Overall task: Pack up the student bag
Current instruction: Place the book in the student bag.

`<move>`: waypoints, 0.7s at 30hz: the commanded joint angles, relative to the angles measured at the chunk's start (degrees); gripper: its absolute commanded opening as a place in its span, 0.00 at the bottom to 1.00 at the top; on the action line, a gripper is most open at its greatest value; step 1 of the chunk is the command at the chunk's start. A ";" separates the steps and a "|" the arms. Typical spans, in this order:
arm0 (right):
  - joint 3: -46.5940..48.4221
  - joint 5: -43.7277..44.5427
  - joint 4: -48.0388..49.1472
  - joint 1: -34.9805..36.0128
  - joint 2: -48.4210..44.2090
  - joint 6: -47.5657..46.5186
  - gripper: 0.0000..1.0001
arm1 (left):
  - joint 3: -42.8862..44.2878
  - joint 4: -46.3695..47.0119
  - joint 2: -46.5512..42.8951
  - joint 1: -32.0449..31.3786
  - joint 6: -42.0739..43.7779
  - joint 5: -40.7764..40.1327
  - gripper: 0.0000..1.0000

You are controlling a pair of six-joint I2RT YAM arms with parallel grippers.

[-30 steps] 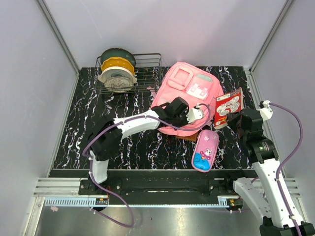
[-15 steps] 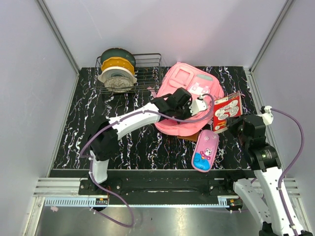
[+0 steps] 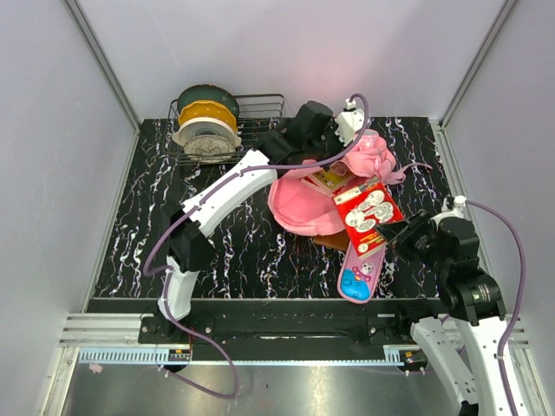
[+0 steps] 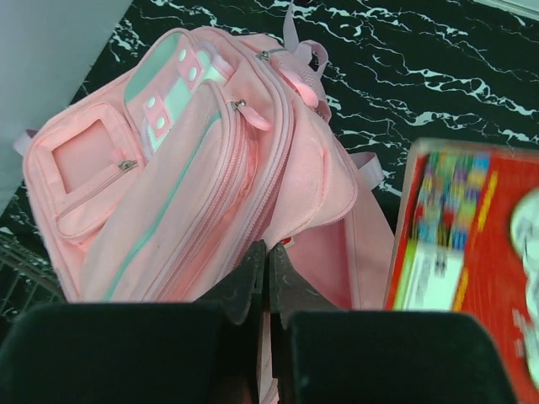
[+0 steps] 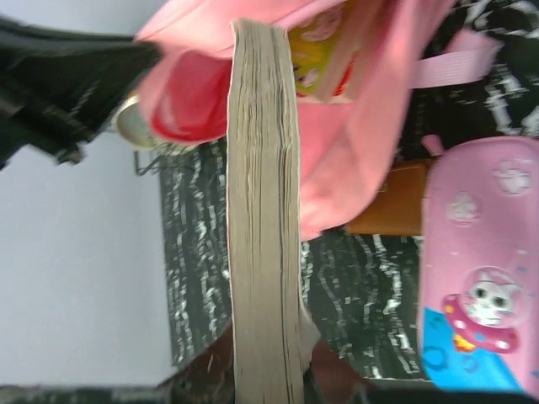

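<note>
A black, white-veined marble-pattern table (image 3: pixel 225 251) fills the floor of the grey-walled cell. On its far right-centre stands the student bag (image 3: pixel 299 204), a large soft pink fabric backpack with mint-trimmed front pockets; its top edge is raised off the surface, and the main compartment gapes towards the near right.

The left arm reaches across from the near left; the left gripper (image 4: pixel 268 252) sits at the bag's top rim with its black fingers pressed together on a fold of pink fabric beside the zip, holding the mouth up.

Against the far-left wall stands a rectangular grey wire basket (image 3: pixel 260 130) holding upright plates and bowls, dark green, yellow and white; it is just beside the bag's left side.

The right gripper (image 3: pixel 395 236) is clamped on the near end of a thick red-covered book (image 3: pixel 366 211) printed with white cartoon figures; the book's far end lies at the bag's opening, its grey page edge (image 5: pixel 263 210) against the pink rim; whether it is inside cannot be told.

A small pink zippered pencil case (image 3: pixel 360 269) with a cartoon cat and a blue end lies flat on the table near the bag's front, just below the book; a flat brown object (image 3: pixel 329 241) pokes out from under the bag beside it; a yellow-covered item (image 3: pixel 328 180) shows within the compartment.
</note>
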 commanded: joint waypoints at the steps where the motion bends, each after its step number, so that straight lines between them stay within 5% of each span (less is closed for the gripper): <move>1: 2.98 -18.83 5.67 0.03 2.28 2.62 0.00 | 5.61 4.76 0.91 -0.79 -5.14 0.27 0.00; 4: -1.59 -22.91 11.30 0.11 2.11 8.69 0.00 | 5.52 5.55 1.00 -1.23 -6.37 1.42 0.00; 12: -12.13 -15.52 20.27 0.11 4.12 14.31 0.00 | 5.88 7.92 -0.05 -3.25 -10.59 1.07 0.00; 21: -16.01 -3.75 41.37 0.20 14.57 20.56 0.00 | 7.90 8.01 0.12 -4.13 -13.32 2.21 0.00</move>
